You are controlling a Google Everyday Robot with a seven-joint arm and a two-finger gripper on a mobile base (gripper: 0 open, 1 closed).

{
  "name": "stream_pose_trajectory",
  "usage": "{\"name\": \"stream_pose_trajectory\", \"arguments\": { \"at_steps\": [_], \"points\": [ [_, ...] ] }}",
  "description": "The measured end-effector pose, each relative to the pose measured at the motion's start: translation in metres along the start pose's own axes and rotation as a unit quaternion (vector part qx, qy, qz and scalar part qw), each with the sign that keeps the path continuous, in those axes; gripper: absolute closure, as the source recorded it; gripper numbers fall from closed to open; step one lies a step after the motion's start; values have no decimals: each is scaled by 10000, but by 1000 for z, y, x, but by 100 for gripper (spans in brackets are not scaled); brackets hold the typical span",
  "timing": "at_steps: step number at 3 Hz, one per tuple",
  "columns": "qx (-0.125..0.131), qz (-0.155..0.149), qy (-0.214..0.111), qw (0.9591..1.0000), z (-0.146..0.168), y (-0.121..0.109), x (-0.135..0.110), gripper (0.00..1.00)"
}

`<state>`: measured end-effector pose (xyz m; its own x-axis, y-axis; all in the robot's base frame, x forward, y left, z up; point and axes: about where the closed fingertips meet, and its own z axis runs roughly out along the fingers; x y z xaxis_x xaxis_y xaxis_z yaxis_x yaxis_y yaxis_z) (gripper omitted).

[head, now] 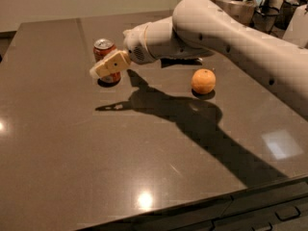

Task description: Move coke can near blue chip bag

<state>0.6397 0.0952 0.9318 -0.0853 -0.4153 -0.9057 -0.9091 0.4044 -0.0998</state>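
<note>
**Gripper at the coke can, far side of the table**

The coke can [102, 51] stands upright on the dark, glossy table [72, 153], toward the far left of the top. Its silver lid and the upper part of its red side show. The middle part is covered by the gripper [102, 68], a cream-coloured block that sits right in front of the can from where I stand, angled down and to the left. It overlaps the can so closely that I cannot say whether it touches, and the gripper is spread open.

The pale arm [216, 28] reaches in from the right edge, thick at the back and narrowing to a wrist just beside the can. It hangs above the table and casts a long dark shadow [183, 114], which runs from below the gripper off toward the near right edge.

A round orange [203, 81] rests on the table well to the right of the can, just in front of the arm and apart from everything else.

Under the arm, between the can and the orange but farther back, lies a low dark shape [185, 61]. It may be the blue chip bag, but the arm hides most of it and I cannot be sure. It lies well apart from the can.
</note>
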Motion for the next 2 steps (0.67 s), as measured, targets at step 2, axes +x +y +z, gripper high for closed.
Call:
{"name": "stream_pose_trajectory", "arguments": {
  "at_steps": [2],
  "points": [
    [165,213,-109,9996,18,-9,3,2]
  ]
}}
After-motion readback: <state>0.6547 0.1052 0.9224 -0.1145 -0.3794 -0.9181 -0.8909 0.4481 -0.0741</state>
